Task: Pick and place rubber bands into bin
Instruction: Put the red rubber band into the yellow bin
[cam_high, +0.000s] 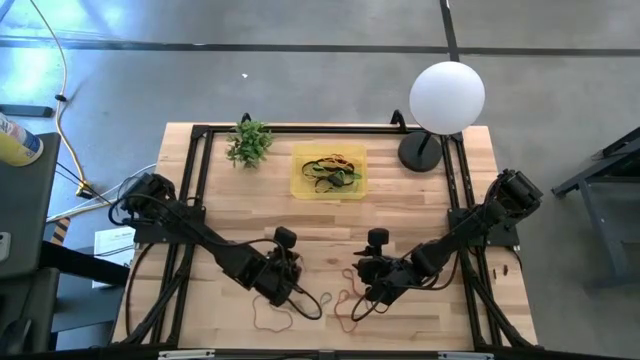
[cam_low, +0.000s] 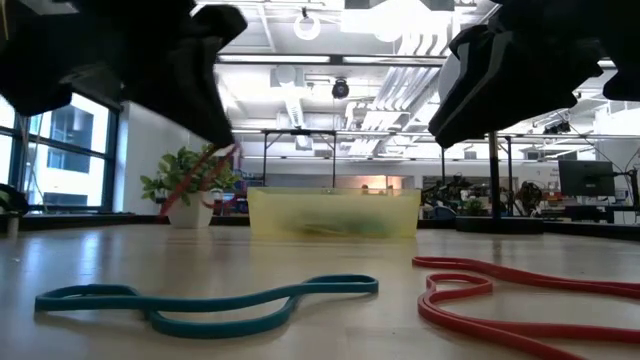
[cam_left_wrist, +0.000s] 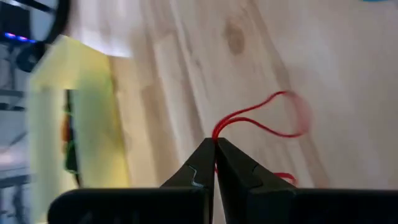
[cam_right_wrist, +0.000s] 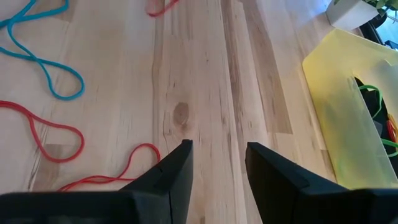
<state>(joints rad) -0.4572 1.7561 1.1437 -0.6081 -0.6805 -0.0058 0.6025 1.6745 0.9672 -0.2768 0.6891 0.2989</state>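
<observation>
With its fingers pinched tight together, the left gripper (cam_left_wrist: 214, 163) has a red rubber band (cam_left_wrist: 264, 118) caught right at the tips, the loop flopping out ahead of the jaws and hanging clear of the wood, and in the low view that same band (cam_low: 195, 180) dangles from the gripper above the table surface. So the pick looks made, and the carry is the step in hand. The left gripper (cam_high: 283, 272) sits over the near half of the table (cam_high: 420, 215), with the yellow bin (cam_high: 299, 186) well apart from it toward the far edge, beside the little green plant (cam_high: 249, 142) and already holding a tangle of bands (cam_high: 332, 170). The next move, by my reading, calls for taking the pinched band across to above the bin and parting the fingers only once the whole floppy loop hangs inside the rim, since a trailing end could drape over the wall. Over on the other side, the right gripper (cam_right_wrist: 216, 163) hovers low with its jaws standing apart and nothing between them, bare wood showing through the gap. More work lies near it: a teal band (cam_right_wrist: 43, 56) and a red one (cam_right_wrist: 59, 134) lie loose on the near table, and the low view shows the teal (cam_low: 205, 300) and the red (cam_low: 500, 300) lying flat in front of the bin (cam_low: 335, 213).
</observation>
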